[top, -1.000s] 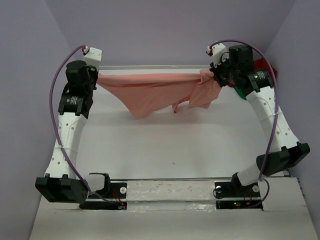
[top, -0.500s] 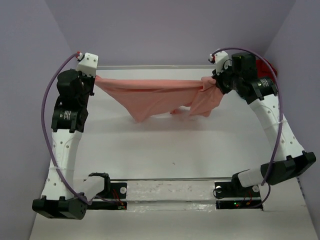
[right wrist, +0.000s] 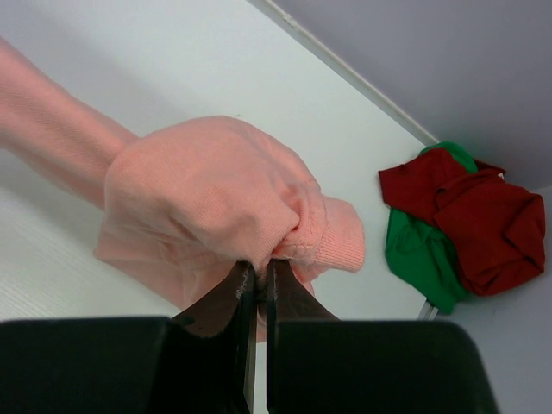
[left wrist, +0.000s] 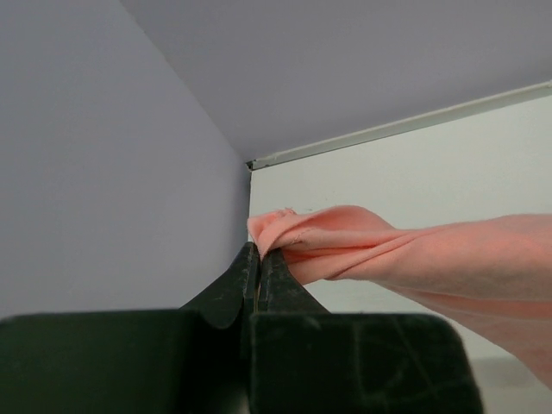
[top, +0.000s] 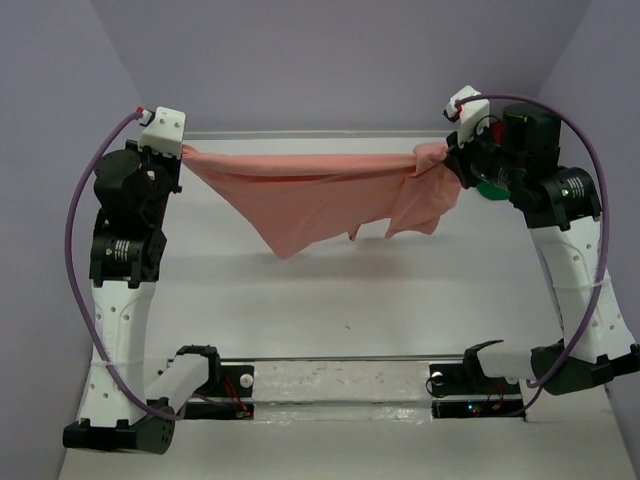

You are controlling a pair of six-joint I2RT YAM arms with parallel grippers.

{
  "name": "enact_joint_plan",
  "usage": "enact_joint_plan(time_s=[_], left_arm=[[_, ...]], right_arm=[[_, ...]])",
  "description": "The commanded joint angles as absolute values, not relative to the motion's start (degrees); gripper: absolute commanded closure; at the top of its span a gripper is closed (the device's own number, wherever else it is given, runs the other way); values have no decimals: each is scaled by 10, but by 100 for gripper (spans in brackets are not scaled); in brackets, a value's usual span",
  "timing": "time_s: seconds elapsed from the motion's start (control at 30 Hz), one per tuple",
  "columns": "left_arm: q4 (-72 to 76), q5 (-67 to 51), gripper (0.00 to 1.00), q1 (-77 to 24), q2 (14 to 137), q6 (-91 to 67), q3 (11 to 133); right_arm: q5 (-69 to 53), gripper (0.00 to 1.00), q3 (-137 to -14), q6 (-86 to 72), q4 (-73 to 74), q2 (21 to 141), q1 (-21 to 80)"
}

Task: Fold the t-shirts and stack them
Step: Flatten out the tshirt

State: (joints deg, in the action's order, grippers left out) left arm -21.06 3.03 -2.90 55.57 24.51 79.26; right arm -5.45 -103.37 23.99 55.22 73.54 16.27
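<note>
In the overhead view the right arm covers nearly all of the green shirt, and the dark red shirt cannot be made out there; in the right wrist view the red one lies over the green, hiding much of it. The tips of the right claw vanish under a bunched wad of the pink shirt, which runs off that picture's left edge. The left claw pinches a fold that is cut off by the right edge of its own wrist view.
</note>
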Motion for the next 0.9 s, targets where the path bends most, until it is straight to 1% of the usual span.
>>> enact_joint_plan(time_s=[0.0,0.2,0.23,0.33,0.47,0.5,0.53,0.6,0.63,0.67,0.7,0.73,0.77,0.8,0.87], left_arm=[[-180,34,100,-20,556,242,807],[-138,39,100,-20,598,236,753],[-131,33,100,-20,608,236,747],[-107,27,100,-20,627,232,732],[-79,50,100,-20,678,232,723],[-62,57,100,-21,687,230,719],[-52,69,100,-21,706,231,716],[-21,80,100,-21,724,231,713],[-15,83,100,-21,734,229,715],[-11,84,95,-21,745,226,718],[-11,87,79,-22,766,223,731],[-11,88,73,-23,776,222,739],[-12,91,70,-24,786,220,745],[-15,97,61,-27,798,221,756],[-15,99,53,-37,802,228,760]], right_arm=[[-66,100,-1056,238,545,733,153],[-68,100,-982,260,487,791,153],[-67,100,-976,263,478,816,153],[-72,100,-987,272,468,866,153],[-80,100,-1016,279,454,961,153],[-84,85,-1021,283,440,975,153],[-85,77,-1038,285,437,991,153],[-89,74,-1061,284,433,1039,148],[-90,68,-1073,283,434,1054,148],[-91,59,-1084,283,435,1067,148],[-92,32,-1103,282,436,1088,148],[-92,19,-1110,280,436,1095,148],[-92,8,-1115,280,436,1100,148],[-93,1,-1121,280,436,1107,148],[-92,0,-1119,280,437,1107,148]])
